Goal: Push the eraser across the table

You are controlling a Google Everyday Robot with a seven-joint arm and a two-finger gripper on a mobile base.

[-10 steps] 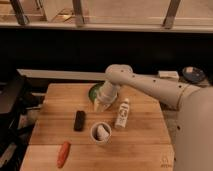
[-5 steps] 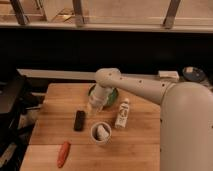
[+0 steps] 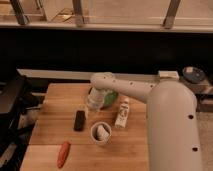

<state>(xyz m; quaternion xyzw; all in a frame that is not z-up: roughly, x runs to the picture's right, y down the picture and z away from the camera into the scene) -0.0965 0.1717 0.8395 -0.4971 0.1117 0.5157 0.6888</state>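
Observation:
The eraser (image 3: 79, 120) is a small flat black block lying on the light wooden table (image 3: 55, 110), left of centre. My arm reaches in from the right across the table. The gripper (image 3: 91, 106) hangs just right of and slightly behind the eraser, close to it; I cannot tell if it touches it.
A white cup (image 3: 100, 133) stands just right and in front of the eraser. A white bottle (image 3: 122, 113) lies to the right of the cup. A green thing (image 3: 110, 97) sits behind the gripper. An orange carrot-shaped thing (image 3: 63, 153) lies near the front left edge.
The arm has swung left and the gripper has moved down and left toward the eraser. The eraser has not moved.

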